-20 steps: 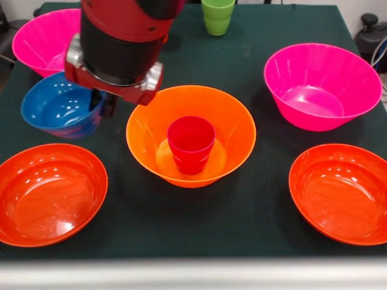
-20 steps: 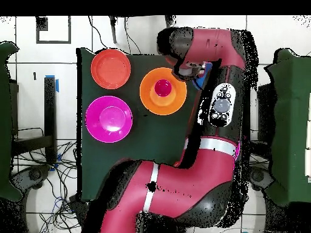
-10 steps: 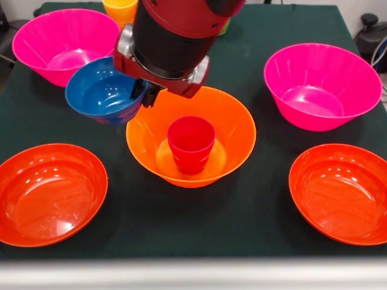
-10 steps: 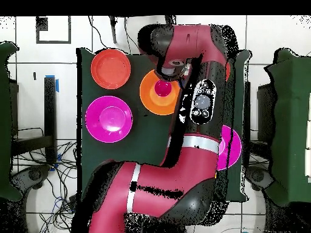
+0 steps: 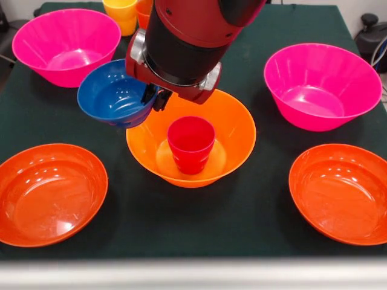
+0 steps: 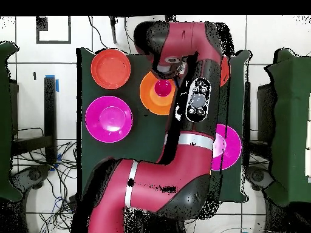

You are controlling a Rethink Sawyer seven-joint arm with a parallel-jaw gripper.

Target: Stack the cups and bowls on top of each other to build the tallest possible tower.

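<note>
My gripper [image 5: 155, 96] is shut on the right rim of the small blue bowl [image 5: 113, 98] and holds it in the air. The bowl hangs over the left rim of the large orange bowl [image 5: 233, 130], up and to the left of the red cup [image 5: 191, 144] that stands upright inside it. A yellow cup [image 5: 121, 13] and an orange cup [image 5: 144, 9] stand at the far edge, the orange one partly behind the arm. The green cup is hidden. In the overhead view the arm [image 6: 194, 103] covers the blue bowl; the orange bowl [image 6: 150, 97] and red cup [image 6: 163, 88] show.
Two large pink bowls stand at the far left [image 5: 63, 42] and at the right [image 5: 321, 84]. Two shallow red-orange bowls sit at the near left [image 5: 48, 192] and near right [image 5: 341, 193]. The arm fills the top middle.
My gripper has carried the blue bowl to the right, from beside the left pink bowl to over the orange bowl's left rim. The yellow and orange cups have come into view; the green cup is now covered.
</note>
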